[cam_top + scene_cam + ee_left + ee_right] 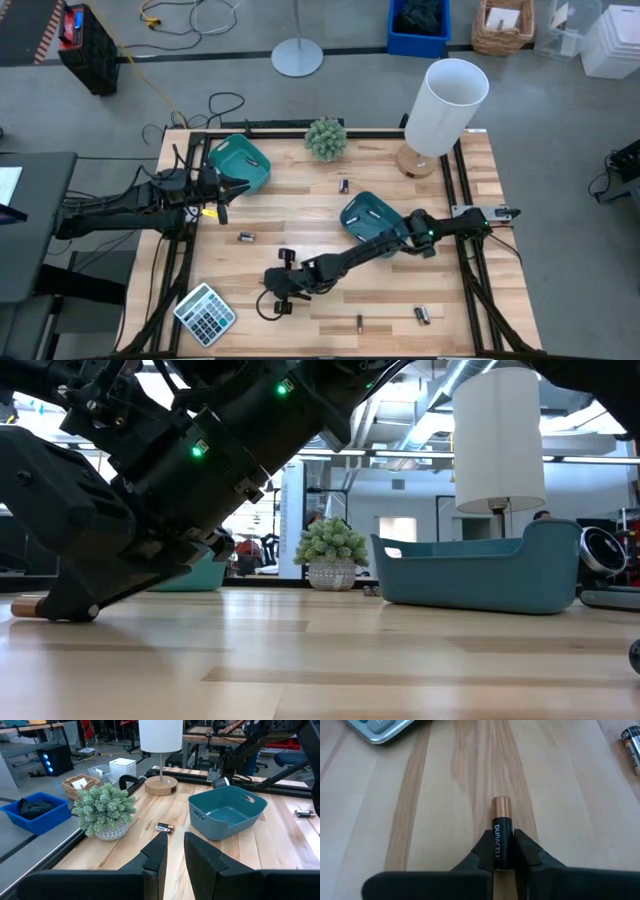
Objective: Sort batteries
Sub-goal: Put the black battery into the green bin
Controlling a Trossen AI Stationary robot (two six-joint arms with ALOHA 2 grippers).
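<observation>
My right gripper (500,851) reaches across to the table's near left part (281,301) and is shut on a black battery with a copper end (500,827) that lies on the wood. Its copper end (25,605) shows beside the gripper in the low view. Other batteries lie loose on the table (343,185), (246,237), (360,322). One teal tray (372,215) stands under my right arm, and another (240,163) stands at the far left. My left gripper (175,851) hangs above the left edge (215,190), slightly open and holding nothing. My right gripper pinches the battery's black body (500,847) between its two fingers, one on each long side. The fingers slant down from the table's right and lie along the battery. The copper end (501,807) sticks out ahead of the fingertips. The battery lies flat on the table.
A grey calculator (205,313) lies at the near left corner, close to my right gripper. A small potted plant (325,138) and a white lamp (445,110) stand at the far edge. Another battery (422,315) lies near the front right.
</observation>
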